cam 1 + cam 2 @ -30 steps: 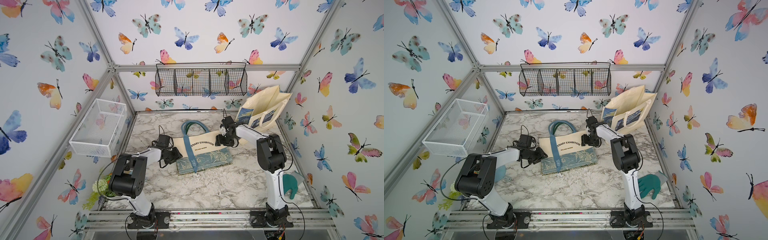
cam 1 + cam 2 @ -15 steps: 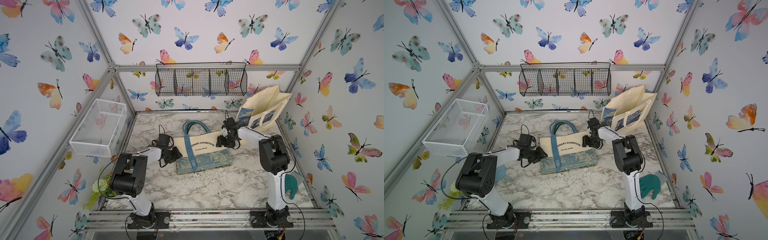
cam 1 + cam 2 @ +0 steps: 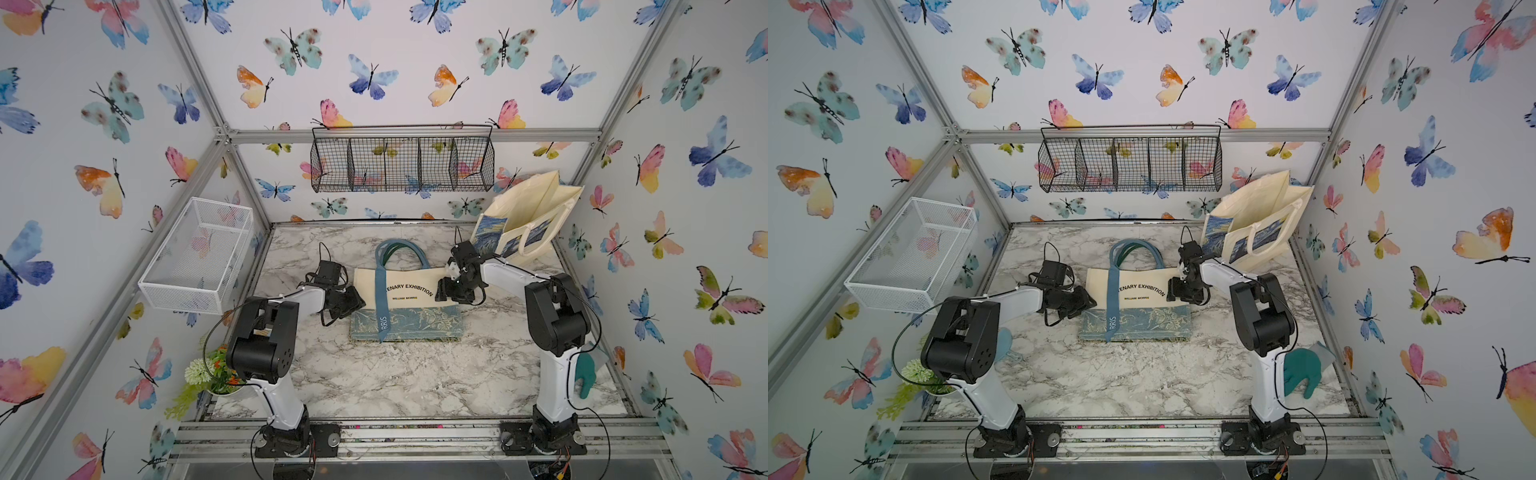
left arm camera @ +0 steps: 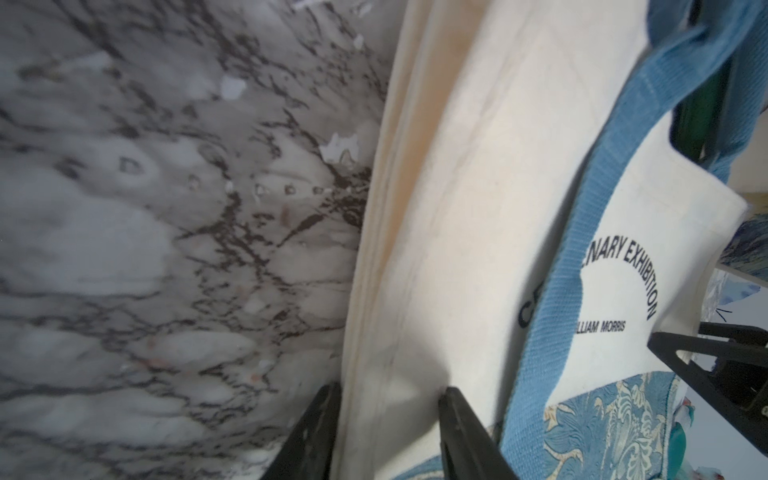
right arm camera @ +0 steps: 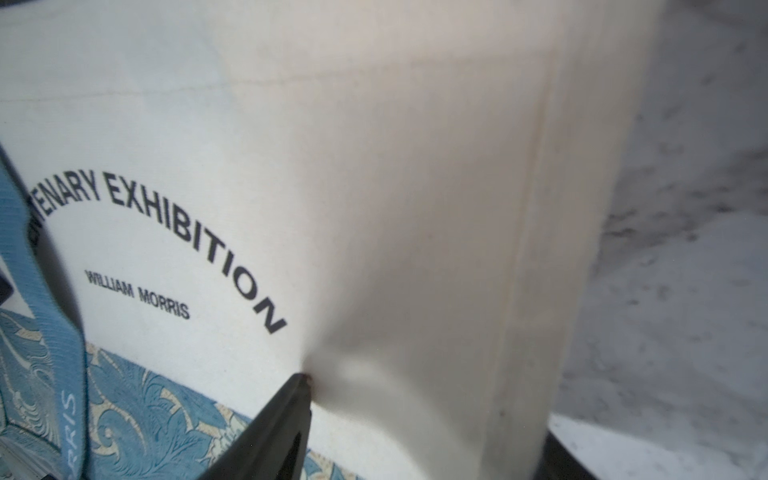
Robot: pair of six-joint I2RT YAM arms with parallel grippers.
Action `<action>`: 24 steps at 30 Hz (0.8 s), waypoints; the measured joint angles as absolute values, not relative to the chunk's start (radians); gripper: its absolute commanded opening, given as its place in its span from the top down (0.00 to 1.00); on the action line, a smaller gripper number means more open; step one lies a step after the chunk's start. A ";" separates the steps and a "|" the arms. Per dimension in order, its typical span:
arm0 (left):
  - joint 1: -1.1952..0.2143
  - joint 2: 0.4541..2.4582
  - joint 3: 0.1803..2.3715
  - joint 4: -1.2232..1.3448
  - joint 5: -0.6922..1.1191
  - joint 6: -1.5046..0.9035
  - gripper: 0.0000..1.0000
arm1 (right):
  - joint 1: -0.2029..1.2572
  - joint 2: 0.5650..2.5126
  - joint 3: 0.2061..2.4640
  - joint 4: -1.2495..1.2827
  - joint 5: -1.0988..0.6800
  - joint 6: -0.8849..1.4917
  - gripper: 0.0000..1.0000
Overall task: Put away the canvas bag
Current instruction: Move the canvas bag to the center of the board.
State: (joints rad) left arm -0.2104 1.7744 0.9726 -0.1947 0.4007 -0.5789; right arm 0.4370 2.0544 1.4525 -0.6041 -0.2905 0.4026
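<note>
Left wrist view: left gripper (image 4: 390, 390) has its jaws partly apart astride the left edge of the canvas bag (image 4: 478, 187), cloth filling the gap; cannot tell if it is clamped
Right wrist view: right gripper (image 5: 428, 407) jaws wide, one fingertip (image 5: 291, 399) denting the cloth near the lettering, the other just past the right edge
Bag: flat mid marble tabletop (image 3: 395, 374), blue handles (image 3: 399, 249) toward the back wall
Change: both grippers have shifted a little at the same height since a second ago; bag now lies straighter
</note>
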 measured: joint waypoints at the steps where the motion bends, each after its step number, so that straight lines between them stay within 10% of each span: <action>1: -0.210 1.774 0.973 -0.195 0.401 -0.579 0.57 | 0.437 2.052 1.449 -0.604 -0.292 0.403 0.34; 24: -0.212 1.362 0.888 -0.179 0.358 -0.490 0.47 | 0.400 1.810 1.362 -0.702 -0.347 0.305 0.32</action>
State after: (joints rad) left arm -0.2115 1.3624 0.8883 -0.1787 0.3576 -0.4896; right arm 0.4000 1.8095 1.3621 -0.7021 -0.3470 0.3054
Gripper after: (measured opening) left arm 0.529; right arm 0.690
